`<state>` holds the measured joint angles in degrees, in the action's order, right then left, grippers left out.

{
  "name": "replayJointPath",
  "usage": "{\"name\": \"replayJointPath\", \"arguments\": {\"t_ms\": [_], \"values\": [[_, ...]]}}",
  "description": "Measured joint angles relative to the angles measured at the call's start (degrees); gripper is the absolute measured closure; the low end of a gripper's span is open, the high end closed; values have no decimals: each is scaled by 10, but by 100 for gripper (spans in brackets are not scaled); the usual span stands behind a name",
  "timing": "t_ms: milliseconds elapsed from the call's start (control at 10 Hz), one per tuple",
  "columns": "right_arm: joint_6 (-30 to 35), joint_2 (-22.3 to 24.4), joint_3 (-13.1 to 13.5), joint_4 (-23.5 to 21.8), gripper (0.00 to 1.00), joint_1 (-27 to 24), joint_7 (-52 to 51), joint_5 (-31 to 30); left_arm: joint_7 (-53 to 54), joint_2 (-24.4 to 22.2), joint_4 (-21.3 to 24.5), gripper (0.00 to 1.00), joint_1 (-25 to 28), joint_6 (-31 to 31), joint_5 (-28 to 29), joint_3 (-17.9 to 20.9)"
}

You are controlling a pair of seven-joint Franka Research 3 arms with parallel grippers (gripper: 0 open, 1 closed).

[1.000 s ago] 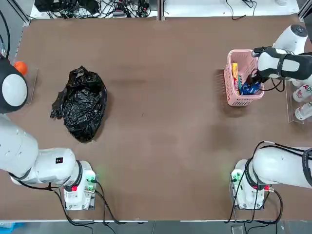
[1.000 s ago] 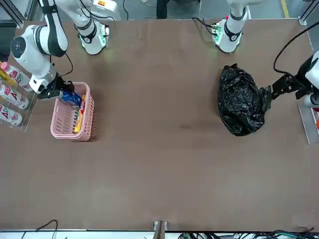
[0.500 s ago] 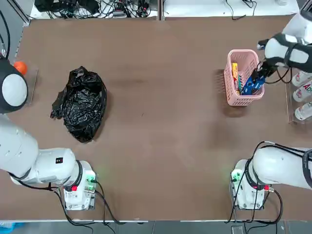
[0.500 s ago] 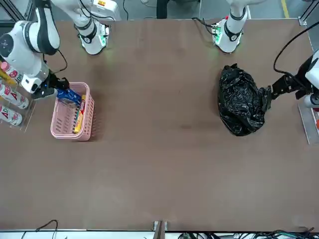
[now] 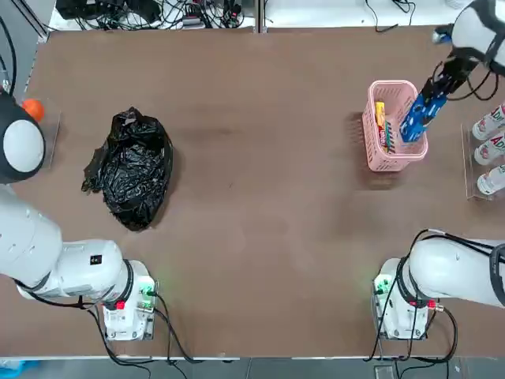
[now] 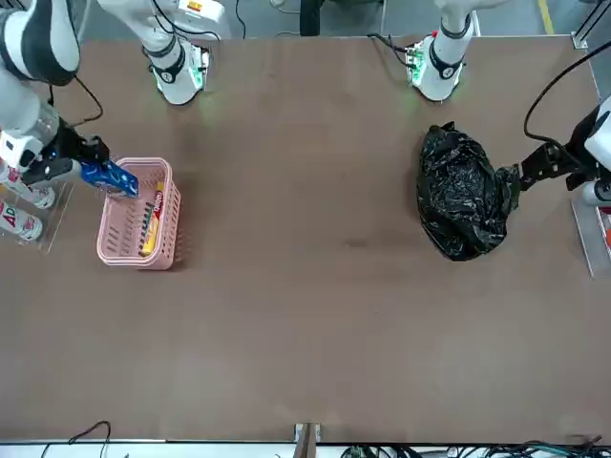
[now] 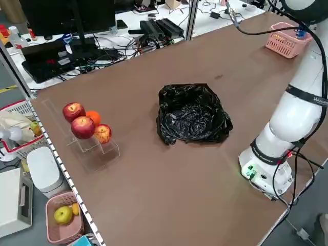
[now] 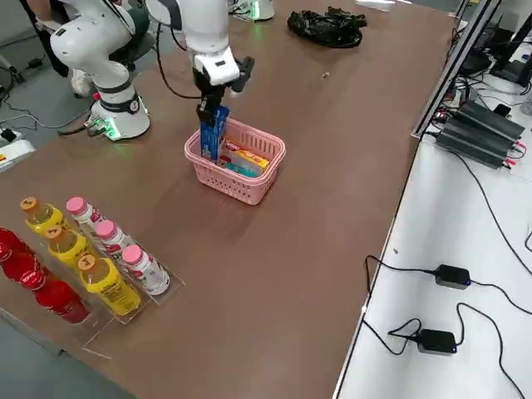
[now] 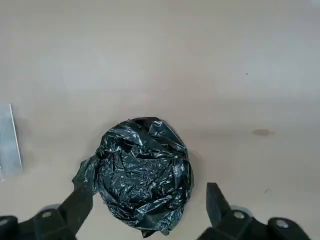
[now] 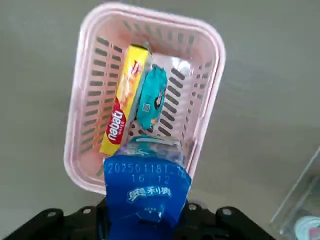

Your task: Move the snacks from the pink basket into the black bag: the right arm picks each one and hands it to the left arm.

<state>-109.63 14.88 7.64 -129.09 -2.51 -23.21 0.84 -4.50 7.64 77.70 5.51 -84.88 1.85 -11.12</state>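
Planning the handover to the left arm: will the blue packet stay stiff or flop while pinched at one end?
Probably fairly stiff: the blue packet hangs straight below the right gripper over the pink basket, with no visible sag. Likely light, as an end pinch carries it. Its glossy wrapper may be slippery, so the left gripper should grip well onto it.

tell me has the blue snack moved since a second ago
Yes. The blue snack, shut in the right gripper, has lifted out of the pink basket and now hangs above its rim.

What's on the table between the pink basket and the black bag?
Nothing: top view shows bare brown tabletop between the pink basket and the black bag.
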Motion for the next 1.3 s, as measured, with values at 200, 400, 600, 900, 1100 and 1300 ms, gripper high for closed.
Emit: {"name": "replayJointPath", "arguments": {"t_ms": [200,400,600,900,1100,1300], "values": [[41,0,-4,47,56,6,0,3,0,0,0,0,0,0,0,0],[78,0,-5,84,56,16,1,38,0,0,0,0,1,-3,0,2],[117,0,-4,121,56,16,1,87,0,0,0,0,3,-14,0,4],[130,-11,-3,128,56,16,11,175,0,0,1,0,4,-15,0,4],[138,-33,-4,128,56,20,23,274,0,2,3,0,5,-15,0,4],[136,-57,-5,129,56,38,36,365,0,4,4,0,7,-15,0,4]]}}
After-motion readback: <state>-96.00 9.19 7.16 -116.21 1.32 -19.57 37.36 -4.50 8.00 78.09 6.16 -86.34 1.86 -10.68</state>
